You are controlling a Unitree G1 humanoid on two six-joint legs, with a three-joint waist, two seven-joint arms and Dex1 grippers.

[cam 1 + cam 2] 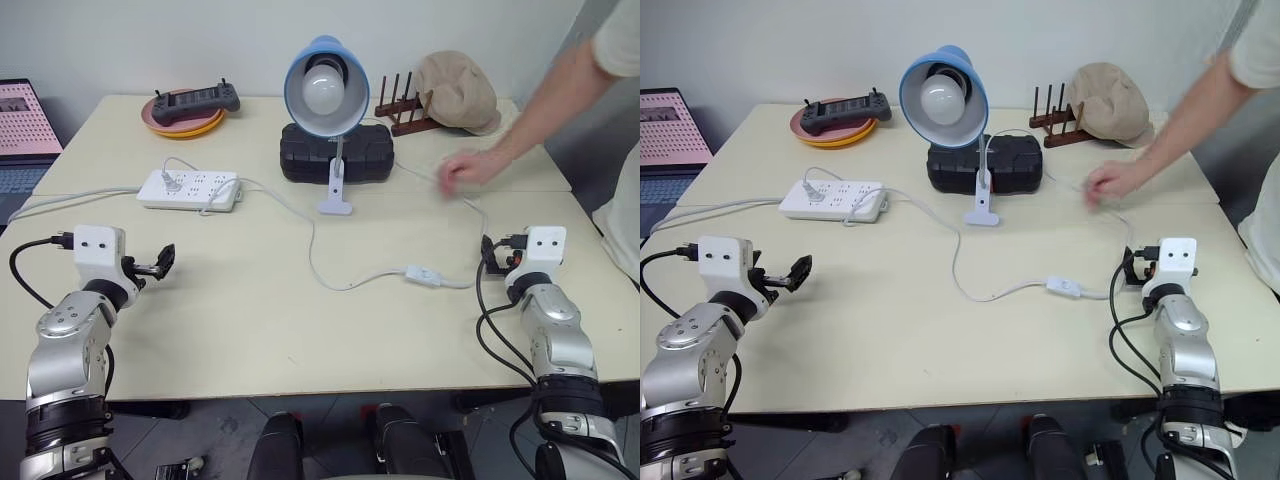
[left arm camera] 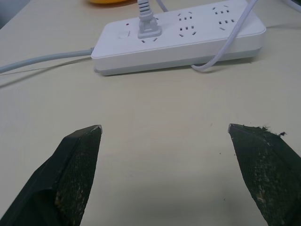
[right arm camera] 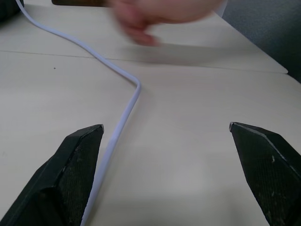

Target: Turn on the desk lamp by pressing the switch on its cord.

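Note:
The desk lamp [image 1: 325,88], with a light-blue shade and a white globe bulb, stands at mid-table on a short white stem. Its thin white cord [image 1: 318,262] loops toward me and runs right into the small white switch [image 1: 423,274], which lies flat on the table. My right gripper [image 1: 488,252] is open just right of the switch, level over the table, with the cord [image 3: 126,104] passing beside one finger. Far to the left, my left gripper [image 2: 164,134] hangs open and empty, facing the power strip [image 2: 178,37].
A person's hand [image 1: 465,168] reaches in from the right over the cord behind my right gripper. A black case [image 1: 335,155] sits behind the lamp. At the back are a plate with a controller [image 1: 190,105], a wooden rack [image 1: 398,108] and a tan hat [image 1: 458,90].

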